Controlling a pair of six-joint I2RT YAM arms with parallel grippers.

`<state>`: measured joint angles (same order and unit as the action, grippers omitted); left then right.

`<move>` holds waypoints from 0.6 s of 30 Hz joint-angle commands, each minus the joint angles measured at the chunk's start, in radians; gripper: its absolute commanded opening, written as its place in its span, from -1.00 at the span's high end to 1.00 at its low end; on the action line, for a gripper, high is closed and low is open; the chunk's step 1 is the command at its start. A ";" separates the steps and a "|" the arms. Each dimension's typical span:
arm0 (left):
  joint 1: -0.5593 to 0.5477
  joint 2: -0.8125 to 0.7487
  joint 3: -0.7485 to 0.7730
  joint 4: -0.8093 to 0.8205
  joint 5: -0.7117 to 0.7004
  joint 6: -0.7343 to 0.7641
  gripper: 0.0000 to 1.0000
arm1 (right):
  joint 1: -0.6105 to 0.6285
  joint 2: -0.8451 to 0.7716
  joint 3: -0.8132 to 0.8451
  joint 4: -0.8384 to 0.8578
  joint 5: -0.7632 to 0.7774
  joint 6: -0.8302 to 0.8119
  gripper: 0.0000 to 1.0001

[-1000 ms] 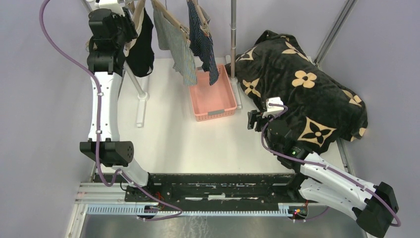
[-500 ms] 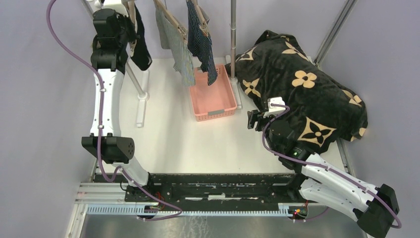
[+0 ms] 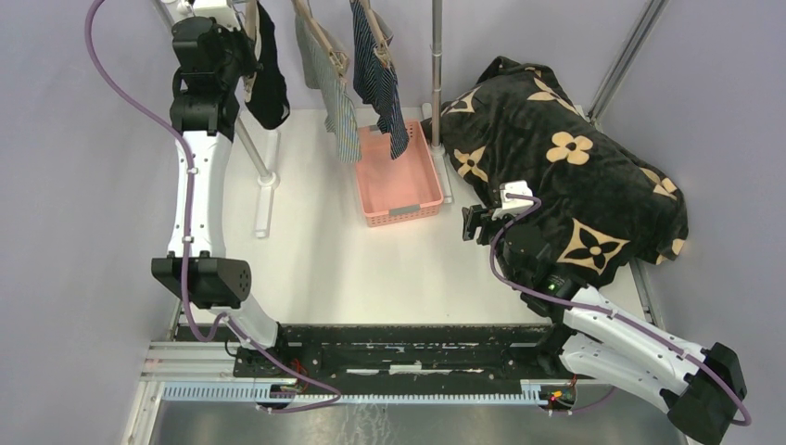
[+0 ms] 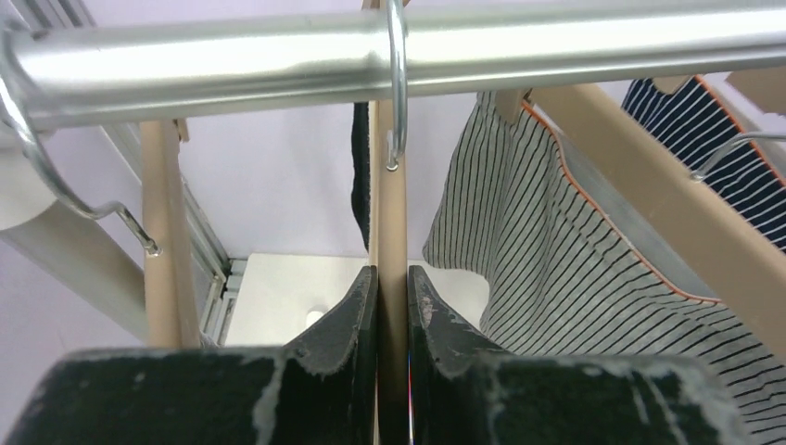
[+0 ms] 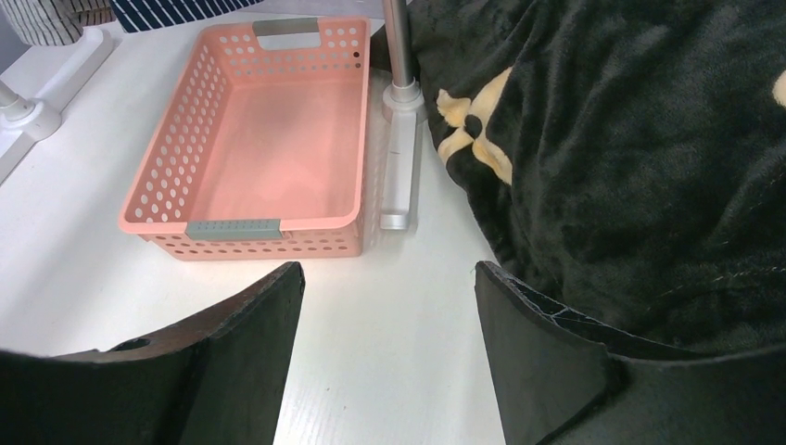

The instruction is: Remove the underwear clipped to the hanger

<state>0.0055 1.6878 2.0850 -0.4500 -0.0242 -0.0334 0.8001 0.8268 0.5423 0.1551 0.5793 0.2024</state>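
Black underwear (image 3: 271, 88) hangs by rail (image 4: 556, 42); likely still clipped. Pinching hanger (image 4: 390, 232) with left fingers (image 4: 341, 324), keeping right fingers (image 5: 232, 343) spread.

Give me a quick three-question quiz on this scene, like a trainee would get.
1. Multiple choice: the left gripper is shut on
A. a hanger
B. the rail
C. the blanket

2. True or false: the basket is empty.

3. Short answer: what colour is the underwear on that hanger?

Key: 1 A; 2 true; 3 black.
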 commanded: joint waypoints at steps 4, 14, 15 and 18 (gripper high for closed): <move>0.005 -0.110 -0.045 0.217 0.041 -0.028 0.95 | 0.001 0.000 0.023 0.043 -0.005 -0.013 -0.54; 0.005 -0.244 -0.236 0.259 0.039 -0.032 0.95 | 0.001 0.011 0.023 0.056 -0.004 -0.014 -0.54; 0.005 -0.256 -0.259 0.251 0.046 -0.036 0.95 | 0.001 0.014 0.026 0.052 -0.006 -0.013 -0.54; 0.005 -0.295 -0.331 0.214 0.071 -0.057 0.94 | 0.001 0.020 0.033 0.047 -0.007 -0.012 -0.54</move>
<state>0.0055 1.4631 1.8130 -0.2764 0.0105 -0.0353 0.8005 0.8410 0.5423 0.1658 0.5781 0.1963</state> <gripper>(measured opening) 0.200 0.770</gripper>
